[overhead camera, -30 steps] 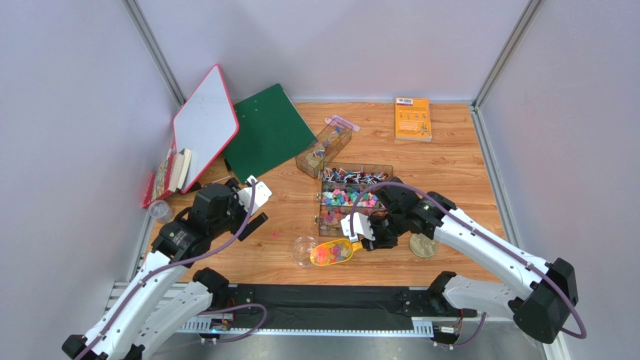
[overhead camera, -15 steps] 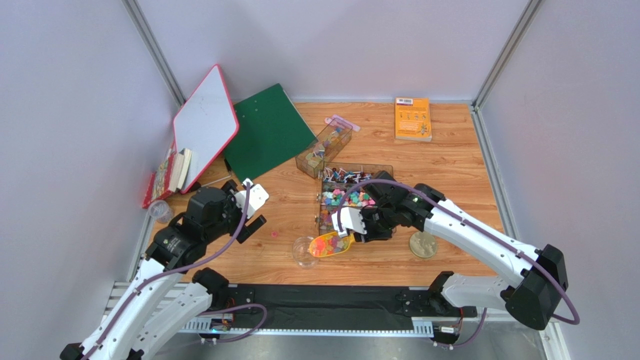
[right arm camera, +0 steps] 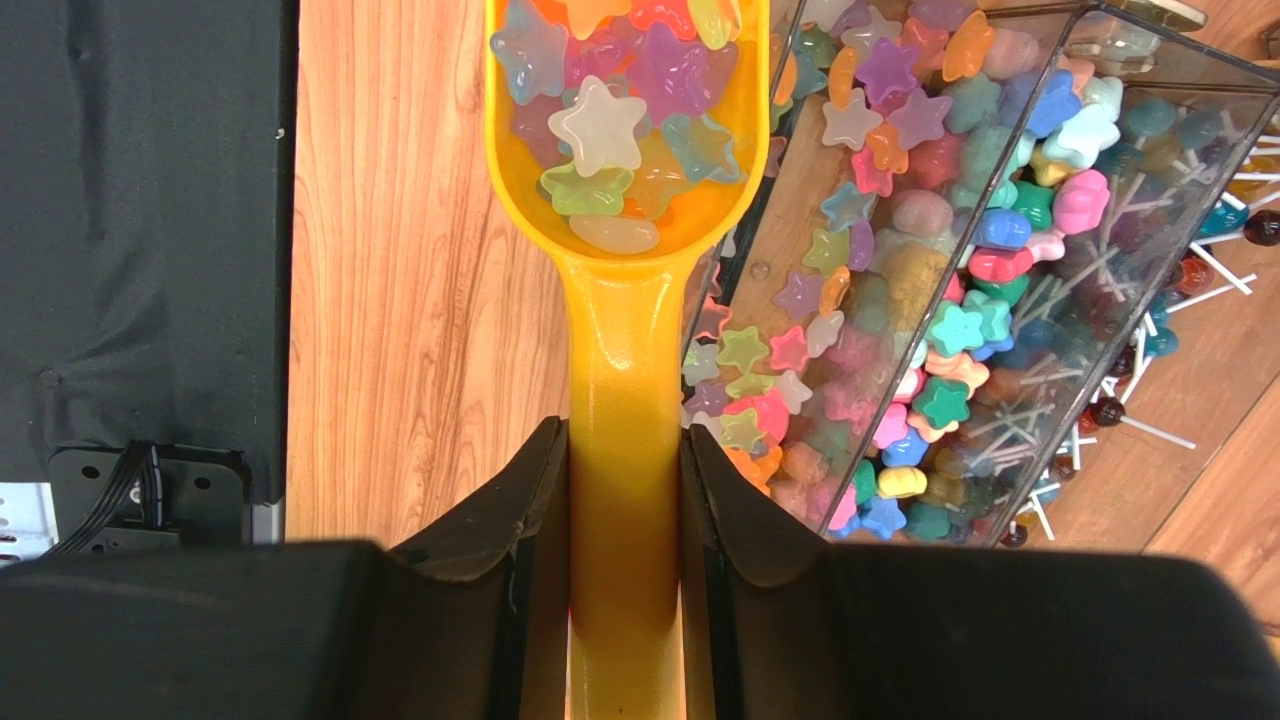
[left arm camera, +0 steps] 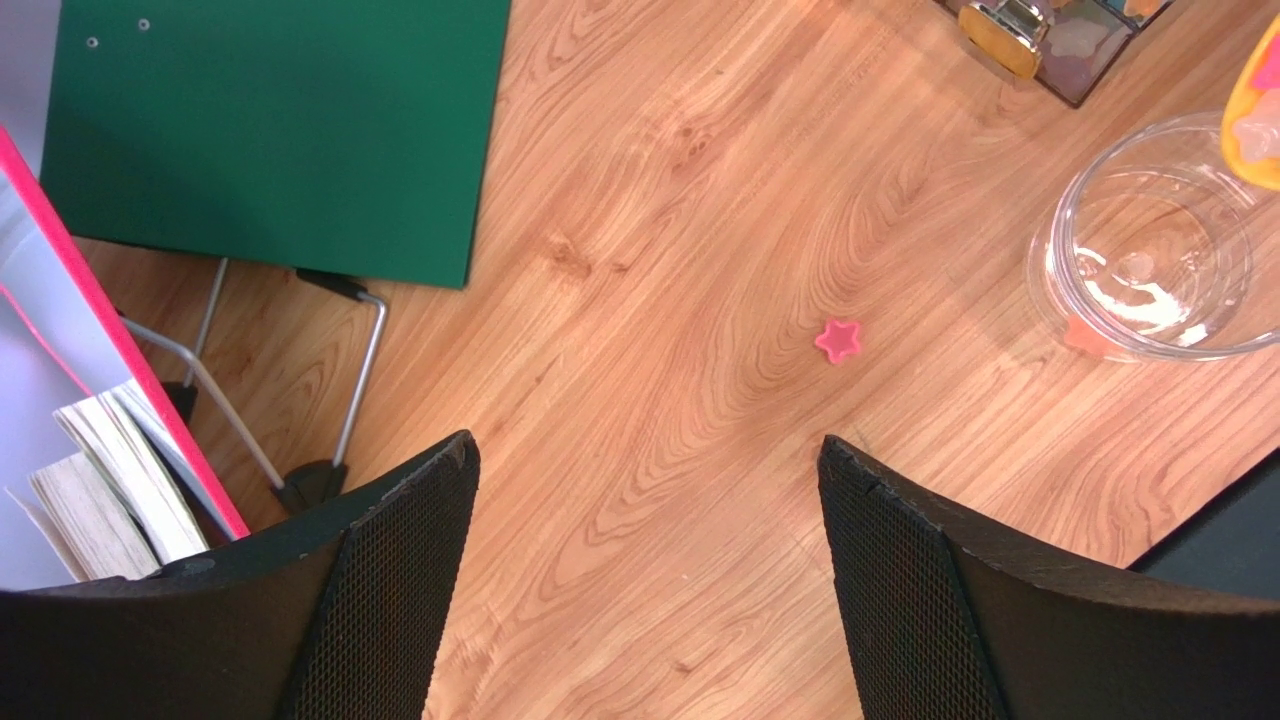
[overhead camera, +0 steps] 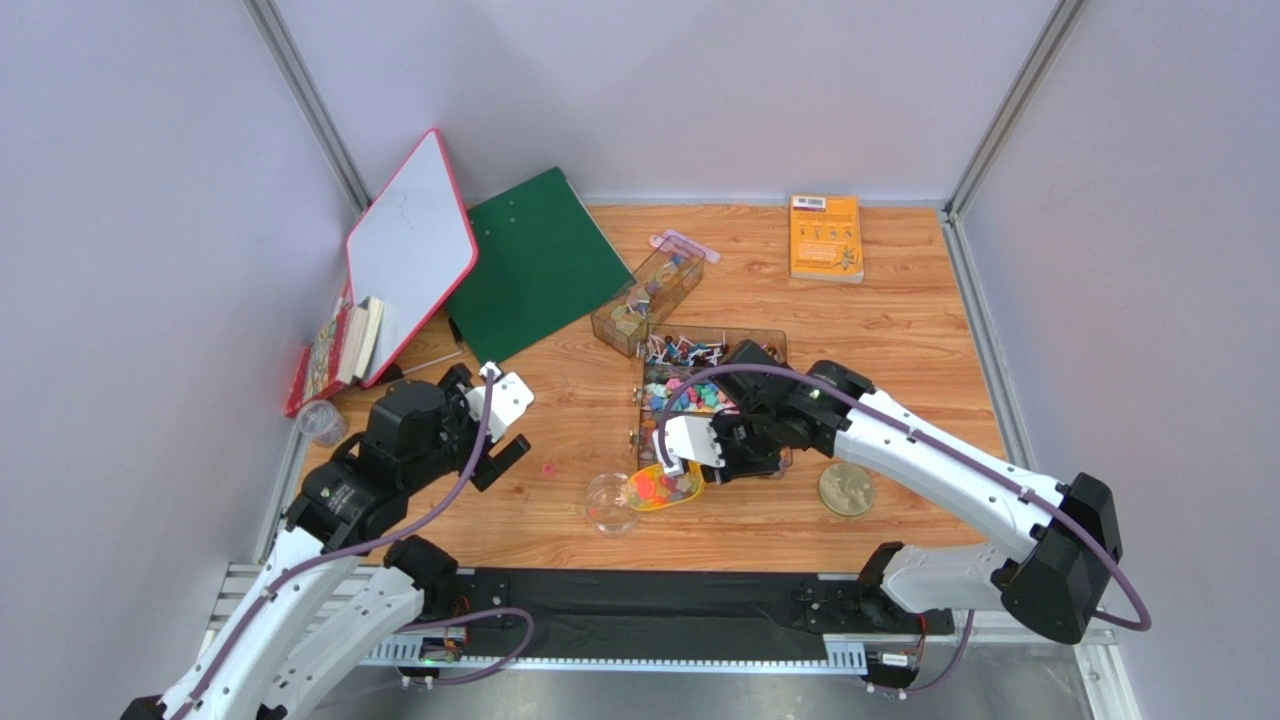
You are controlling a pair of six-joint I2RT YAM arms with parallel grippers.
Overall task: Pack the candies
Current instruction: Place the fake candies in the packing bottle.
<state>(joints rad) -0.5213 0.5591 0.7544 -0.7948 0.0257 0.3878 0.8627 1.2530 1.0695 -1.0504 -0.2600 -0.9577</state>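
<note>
Desk (overhead camera: pixel 902 345): wooden; all things lie on it, and the two arms reach in from the near edge.
Folder (overhead camera: pixel 534 263): green, propped up at a tilt at the far left.
Whiteboard (overhead camera: pixel 409 248): red frame, leaning tilted just left of the folder.
Book (overhead camera: pixel 825 237): orange, at the far edge, well apart from the rest.
Box (right arm camera: pixel 1172 53): clear, in the middle of the desk, with coloured sweets inside.
Left claw (left arm camera: pixel 646 450): wide apart and holding nothing, above bare wood.
Right claw (right arm camera: pixel 624 450): closed on the handle of the scoop.
Scoop (right arm camera: pixel 624 345): yellow; its bowl is at the right rim of the jar.
Jar (left arm camera: pixel 1052 240): clear, round and nearly empty, near the box.
Lid (overhead camera: pixel 846 489): gold, round, right of the right claw.
Candies (right arm camera: pixel 601 128): star shapes in mixed colours fill the scoop bowl; many more are in the box.
Pink star (left arm camera: pixel 839 339): one candy alone on the desk, left of the jar.
</note>
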